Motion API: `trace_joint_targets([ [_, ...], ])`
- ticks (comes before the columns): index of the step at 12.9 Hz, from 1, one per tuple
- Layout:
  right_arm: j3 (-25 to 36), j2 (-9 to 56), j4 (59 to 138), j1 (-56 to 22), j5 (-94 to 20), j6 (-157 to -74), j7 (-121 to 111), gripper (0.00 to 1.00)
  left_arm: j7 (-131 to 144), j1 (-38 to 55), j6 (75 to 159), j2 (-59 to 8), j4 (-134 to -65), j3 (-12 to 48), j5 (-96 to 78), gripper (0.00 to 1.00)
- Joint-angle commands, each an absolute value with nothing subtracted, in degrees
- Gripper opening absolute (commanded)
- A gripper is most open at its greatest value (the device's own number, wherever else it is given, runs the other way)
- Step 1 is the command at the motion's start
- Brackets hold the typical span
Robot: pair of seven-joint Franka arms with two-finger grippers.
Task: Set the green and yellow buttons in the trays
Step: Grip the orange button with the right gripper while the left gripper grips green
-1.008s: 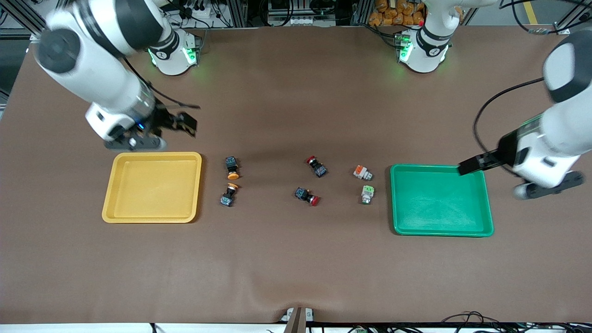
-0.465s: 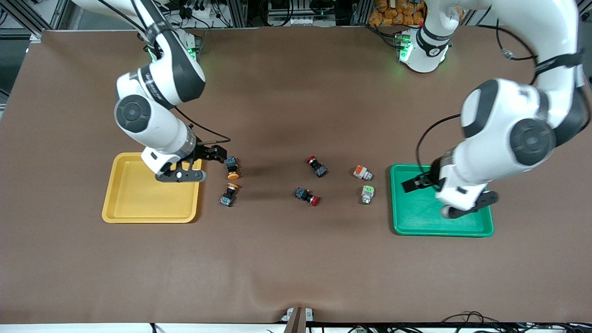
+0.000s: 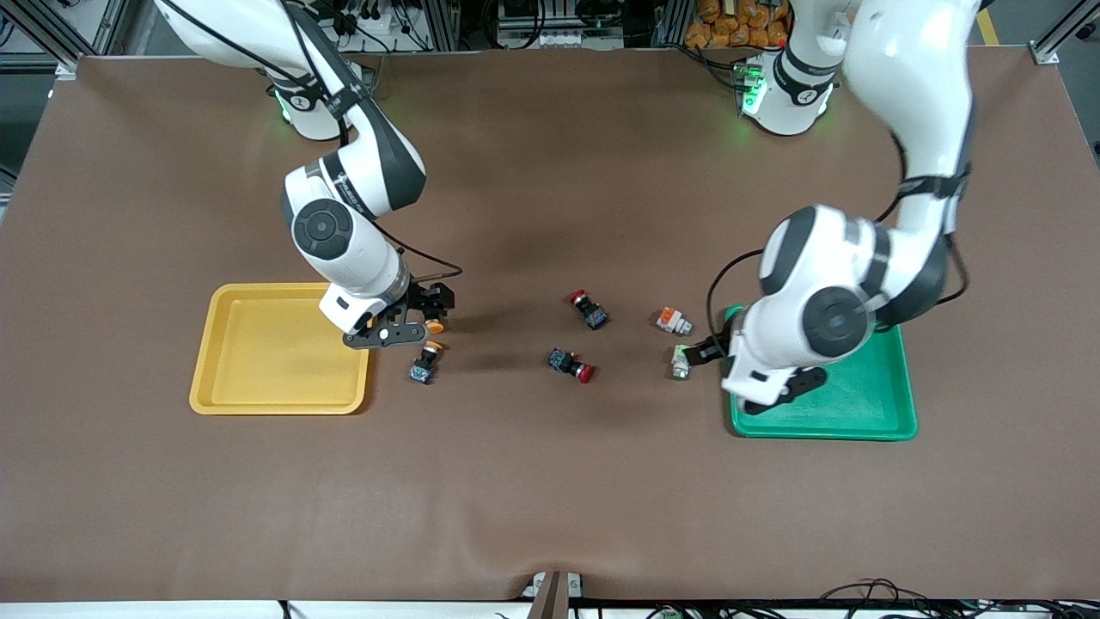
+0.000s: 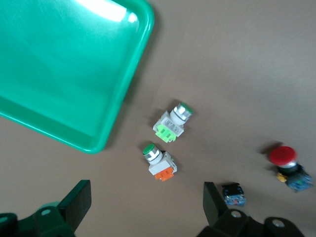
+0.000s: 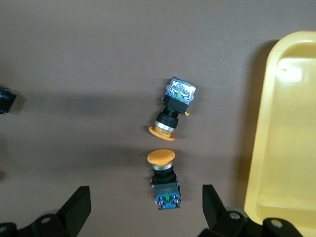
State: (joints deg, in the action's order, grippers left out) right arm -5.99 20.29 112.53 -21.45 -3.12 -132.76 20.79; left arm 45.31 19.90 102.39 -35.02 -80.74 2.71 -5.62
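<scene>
Brown tabletop: your right gripper (image 3: 427, 303), jaws apart, hovers over the yellow-capped switches (image 5: 170, 143) lying cap-to-cap; your left gripper (image 3: 698, 351), also apart, hovers beside the green-capped switches (image 4: 165, 140).

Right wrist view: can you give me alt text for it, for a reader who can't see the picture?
Two black switches with yellow-orange caps lie cap to cap, not touching, on a brown table, framed by the open right gripper above them. The rim of a yellow tray runs along one edge of the picture, beside the switches.
</scene>
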Motion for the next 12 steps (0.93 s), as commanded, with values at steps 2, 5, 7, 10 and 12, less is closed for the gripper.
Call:
trace_joint_targets([
  [2,-5.45,18.72,120.49,-23.64,-2.20,-141.93,21.53,1.00,49.13,19.43,103.70,-37.18,-83.48,2.29,-5.80,1.00],
  [5,-5.28,19.07,121.81,-25.48,-1.59,-144.30,21.18,1.00,48.60,21.00,114.76,-39.44,-85.43,2.20,-5.54,1.00],
  [7,-5.19,21.17,121.99,-24.88,1.22,-147.81,21.09,1.00,39.80,21.54,117.06,-41.12,-86.22,2.37,-0.91,1.00],
  [10,-4.92,22.06,123.31,-24.79,1.67,-151.26,20.57,1.00,29.27,22.15,117.07,-41.22,-87.63,2.46,-0.79,1.00],
  [12,-4.66,22.76,123.49,-24.17,3.24,-152.04,20.57,1.00,29.18,23.02,118.03,-42.88,-87.63,2.64,-0.79,1.00],
])
